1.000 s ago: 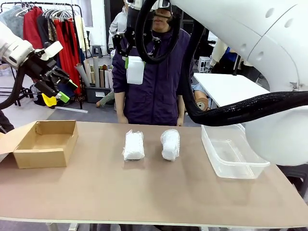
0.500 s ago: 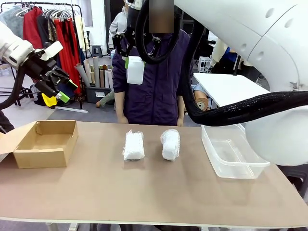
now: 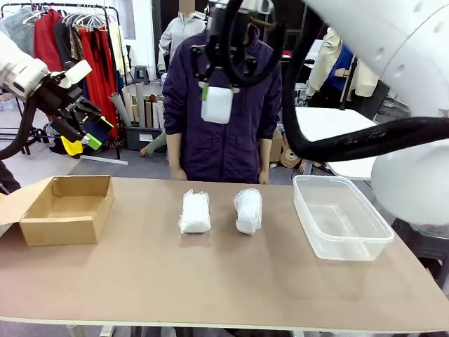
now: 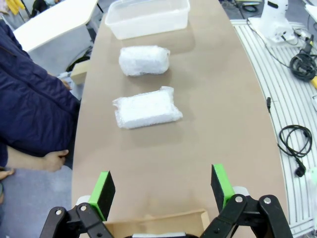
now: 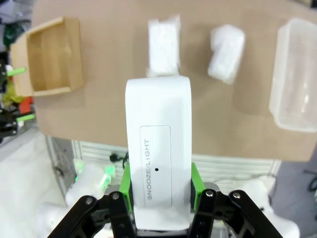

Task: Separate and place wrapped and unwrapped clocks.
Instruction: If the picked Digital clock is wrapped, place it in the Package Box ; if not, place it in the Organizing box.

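Between the right gripper (image 5: 161, 184) fingers the bare clock (image 5: 157, 144) is sitting clamped; beyond the left gripper (image 4: 162, 191), gaping wide, the near wrapped clock (image 4: 147, 107) and far wrapped clock (image 4: 144, 60) are lying.

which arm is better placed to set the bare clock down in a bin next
Right. The right gripper is shut on the bare clock, held high above the table. The left gripper hangs open and empty, up by the cardboard box.

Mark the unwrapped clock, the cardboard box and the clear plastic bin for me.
unwrapped clock (image 5: 157, 148), right wrist view, on its SNOOZE/LIGHT panel.
cardboard box (image 3: 59, 232), front view, on its near wall.
clear plastic bin (image 3: 354, 250), front view, on its near wall.
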Controlling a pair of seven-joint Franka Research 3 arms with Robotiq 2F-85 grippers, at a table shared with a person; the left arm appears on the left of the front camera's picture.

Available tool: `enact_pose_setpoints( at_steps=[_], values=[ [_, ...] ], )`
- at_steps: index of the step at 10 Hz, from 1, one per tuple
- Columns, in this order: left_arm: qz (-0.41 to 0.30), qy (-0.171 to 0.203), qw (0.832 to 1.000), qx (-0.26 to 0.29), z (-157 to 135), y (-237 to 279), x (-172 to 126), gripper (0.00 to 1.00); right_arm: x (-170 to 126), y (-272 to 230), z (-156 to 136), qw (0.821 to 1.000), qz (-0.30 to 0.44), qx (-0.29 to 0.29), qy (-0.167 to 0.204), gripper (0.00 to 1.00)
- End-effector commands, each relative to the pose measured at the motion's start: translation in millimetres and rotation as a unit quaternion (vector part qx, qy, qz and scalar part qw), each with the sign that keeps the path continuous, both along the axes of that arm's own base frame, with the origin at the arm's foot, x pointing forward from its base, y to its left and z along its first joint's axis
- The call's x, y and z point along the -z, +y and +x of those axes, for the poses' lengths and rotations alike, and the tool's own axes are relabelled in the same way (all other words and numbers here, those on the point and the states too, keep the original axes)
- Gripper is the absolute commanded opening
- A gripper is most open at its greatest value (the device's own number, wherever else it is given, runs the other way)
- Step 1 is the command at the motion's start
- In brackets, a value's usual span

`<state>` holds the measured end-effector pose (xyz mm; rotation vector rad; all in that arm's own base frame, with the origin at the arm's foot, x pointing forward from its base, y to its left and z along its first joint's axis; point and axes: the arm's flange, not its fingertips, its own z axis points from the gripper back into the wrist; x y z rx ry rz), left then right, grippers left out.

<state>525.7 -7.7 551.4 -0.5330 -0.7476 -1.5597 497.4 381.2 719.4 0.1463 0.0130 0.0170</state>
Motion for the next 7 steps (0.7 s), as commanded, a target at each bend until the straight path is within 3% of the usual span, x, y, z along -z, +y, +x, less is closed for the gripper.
enact_pose_setpoints(
  at_steps=[1, 5, 7],
  values=[
    [0.001, 0.001, 1.0, 0.0, -4.3, 0.4, -0.9, 1.0, 39.5, -67.4, -46.2, 0.998, 0.026, 0.03, 0.056, 0.0],
    [0.001, 0.001, 1.0, 0.0, -4.3, 0.4, -0.9, 1.0, 63.2, -161.2, -56.5, 0.985, -0.004, 0.085, 0.151, 0.0],
    [0.001, 0.001, 1.0, 0.0, -4.3, 0.4, -0.9, 1.0, 93.5, -207.3, -60.9, 0.979, -0.015, 0.063, 0.192, 0.0]
  ],
)
